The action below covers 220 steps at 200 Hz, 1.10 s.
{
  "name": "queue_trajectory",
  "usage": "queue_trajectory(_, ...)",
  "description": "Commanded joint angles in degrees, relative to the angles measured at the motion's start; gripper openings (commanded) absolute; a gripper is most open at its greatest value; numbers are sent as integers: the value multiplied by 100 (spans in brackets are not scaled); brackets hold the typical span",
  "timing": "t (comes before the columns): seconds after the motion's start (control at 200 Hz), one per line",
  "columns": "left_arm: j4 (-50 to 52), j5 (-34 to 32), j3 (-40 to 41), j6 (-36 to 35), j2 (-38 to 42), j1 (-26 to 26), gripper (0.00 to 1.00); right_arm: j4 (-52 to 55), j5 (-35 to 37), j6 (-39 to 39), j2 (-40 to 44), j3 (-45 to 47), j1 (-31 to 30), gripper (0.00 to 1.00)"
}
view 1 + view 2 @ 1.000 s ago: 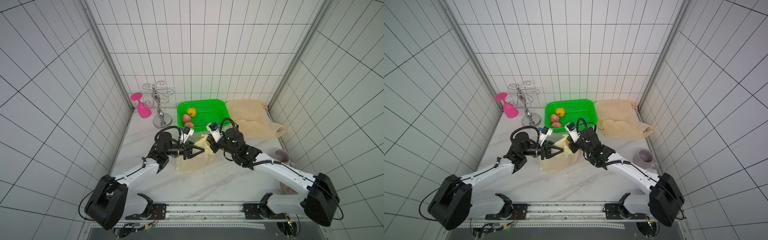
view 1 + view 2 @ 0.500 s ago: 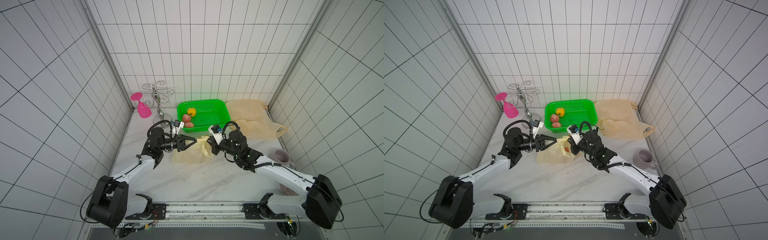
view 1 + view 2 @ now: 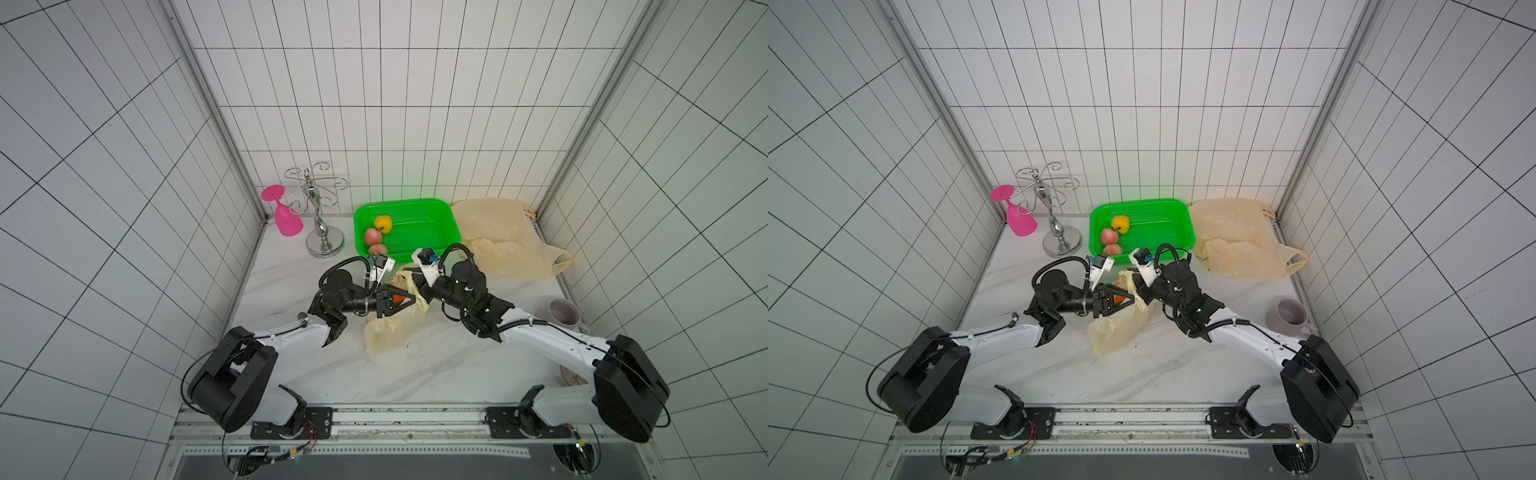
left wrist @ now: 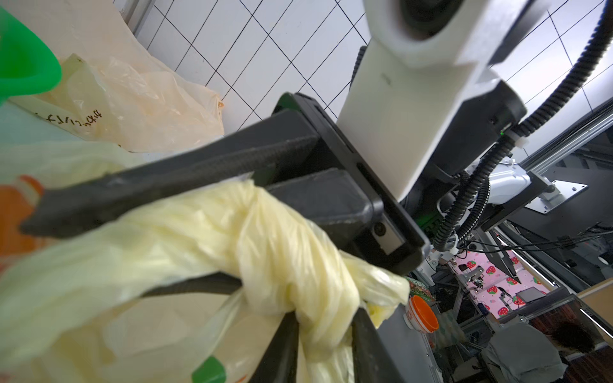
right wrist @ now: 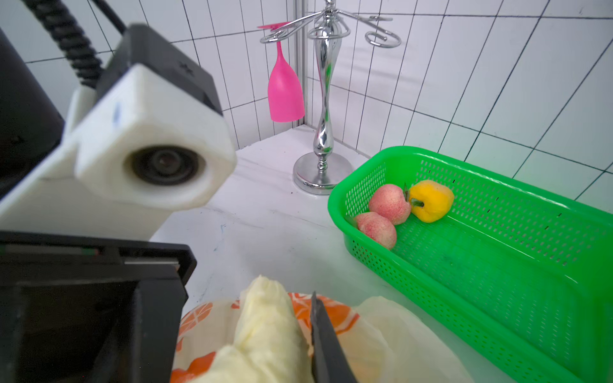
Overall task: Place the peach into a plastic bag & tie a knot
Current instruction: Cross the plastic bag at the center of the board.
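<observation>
Nearest to the robot base, on the marble worktop, lies the body of the small plastic bag, pale yellow with an orange print. I judge that the task's peach is inside, but the plastic hides it, so I cannot confirm this.

Just behind, the two pincers meet over the bag. The left pincer is partly open, with the twisted neck of the bag looped around it: in the left wrist view the roll of plastic fills the gap between its fingers. The right pincer has its jaws somewhat apart with the same roll between them; whether it presses the plastic or only surrounds it, I cannot tell. One strand is wound over the other, so the knot looks half formed and loose.

To do this step well, I think each pincer must hold one end firmly, close to the winding, then pull apart slowly and low, so the loop closes without tearing the thin film or lifting the bag.

Farther, to the right, stands a lilac mug. Behind, the green basket holds two peaches and a yellow fruit. Beside it lies a large plastic bag, and in the far corner a chrome glass rack carries a pink wine glass upside down.
</observation>
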State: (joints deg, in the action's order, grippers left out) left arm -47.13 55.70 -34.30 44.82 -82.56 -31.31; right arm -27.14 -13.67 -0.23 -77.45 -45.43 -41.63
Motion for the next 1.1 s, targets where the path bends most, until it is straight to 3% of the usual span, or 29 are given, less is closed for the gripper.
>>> queue_trajectory(0.0,-649,9,57,296,-273,-76,37,-974,-435,399,-85,313,-15,17)
queue_trajectory(0.05,-788,30,105,385,-300,-77,39,-1058,-630,526,-123,334,62,17)
queue_trajectory(0.13,-778,56,214,400,-146,-53,43,-1187,-910,712,-146,407,188,6)
queue_trajectory(0.21,-321,7,313,197,247,64,44,-1268,-1078,820,-131,503,277,2)
queue_trajectory(0.38,1740,-379,282,-897,1266,369,45,-1250,-1268,911,-69,582,366,1)
queue_trajectory(0.57,2165,-315,246,-883,1725,998,43,-1207,-1421,944,-85,558,412,0)
queue_trajectory(0.7,2205,-406,105,-810,1629,1230,35,-1191,-1535,955,-108,508,416,0)
queue_trajectory(0.9,1638,-347,-79,-732,1256,1180,24,-1055,-1713,928,-165,417,418,0)
queue_trajectory(1.005,1176,-32,-34,-487,1184,964,32,-1084,-1376,885,-146,473,415,0)
queue_trajectory(1.095,1638,54,-72,-867,1255,411,40,-1145,-1347,869,-147,462,430,0)
